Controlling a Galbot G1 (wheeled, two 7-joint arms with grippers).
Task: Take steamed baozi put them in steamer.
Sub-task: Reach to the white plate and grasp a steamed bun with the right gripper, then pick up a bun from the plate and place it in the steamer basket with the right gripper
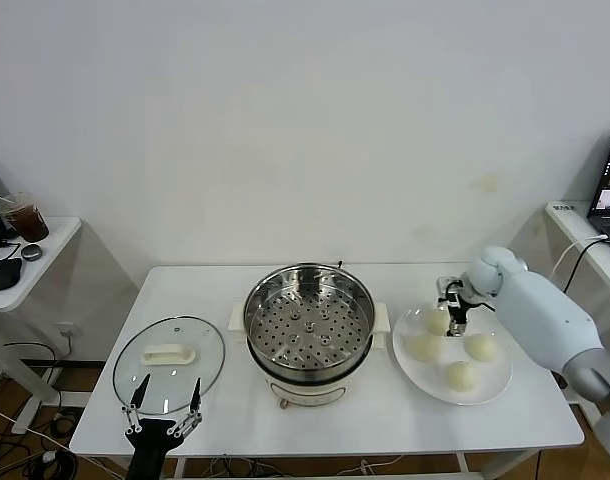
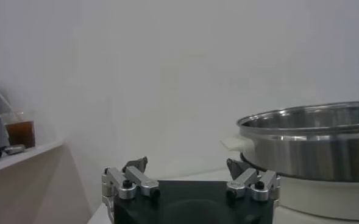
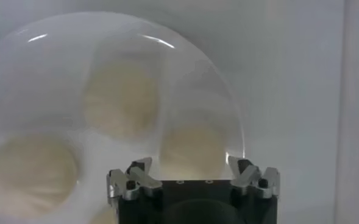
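right gripper (image 1: 454, 322) over plate (image 1: 417, 372) | baozi (image 1: 424, 347) | steamer (image 1: 308, 320) unlabelled

Glossy white arm (image 1: 545, 315), black end effectors.

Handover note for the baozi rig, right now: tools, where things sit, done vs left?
Right tool: down over the white plate, fingers either side of the far-left baozi; no lift yet, grip not confirmed.
Left tool: open, empty, parked at the table's front edge by the glass lid.
Baozi: all four on the plate, the other three at.
Steamer: centre of table, lid off, basket empty.
Done: nothing moved. Left: all four baozi into the steamer.
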